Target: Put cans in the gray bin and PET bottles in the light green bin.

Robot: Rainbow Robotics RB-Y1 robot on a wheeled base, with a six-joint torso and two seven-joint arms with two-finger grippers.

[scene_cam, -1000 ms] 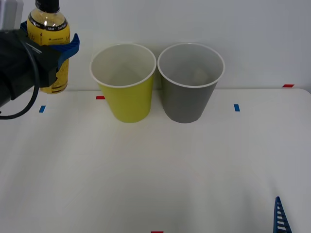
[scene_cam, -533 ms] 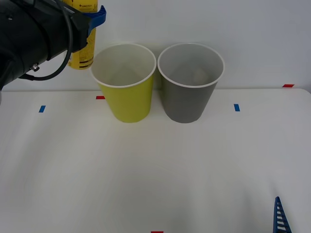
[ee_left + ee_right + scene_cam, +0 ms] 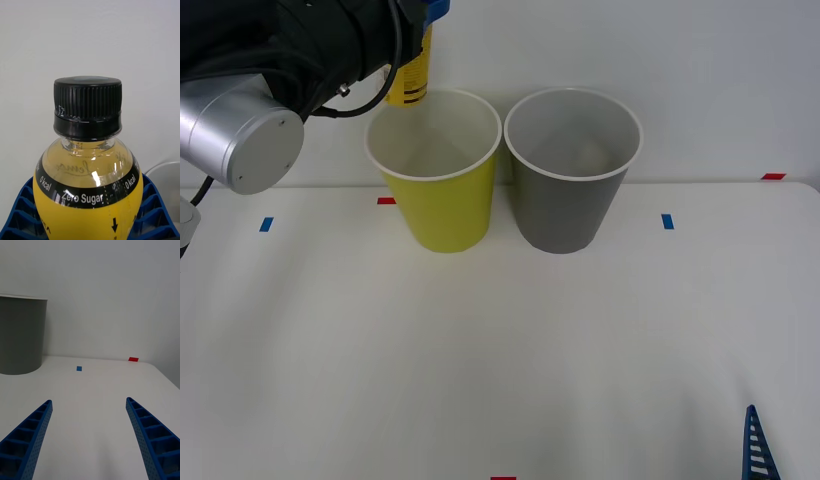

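- While the PET bottle (image 3: pixel 410 82) hangs in the air above the far-left part of the light green bin (image 3: pixel 438 190) rim, the sorting is partway: you have it lifted and nearly over the bin, but it is not inside yet.
- Your left claw (image 3: pixel 88 219) is clenched on the bottle; the left wrist view shows blue ribbed fingers (image 3: pixel 22 213) hugging both sides of the yellow label, black cap upright.
- The gray bin (image 3: pixel 568 195) stands just beside the light green bin on the side away from the bottle, rims almost touching. No can is visible on the tabletop (image 3: pixel 500 350) or in what shows of either bin's inside.
- What is left, as I judge it: carry the bottle a little further over the green bin's mouth and let go.
- Compared with half a second ago, your left arm has moved toward the light green bin and higher, and the bottle has gone from beside the rim to above its far-left part.
- Your right claw (image 3: pixel 89 438) is parked low over the tabletop, well apart from the light green bin, on the gray bin's side, fingers spread and holding nothing.
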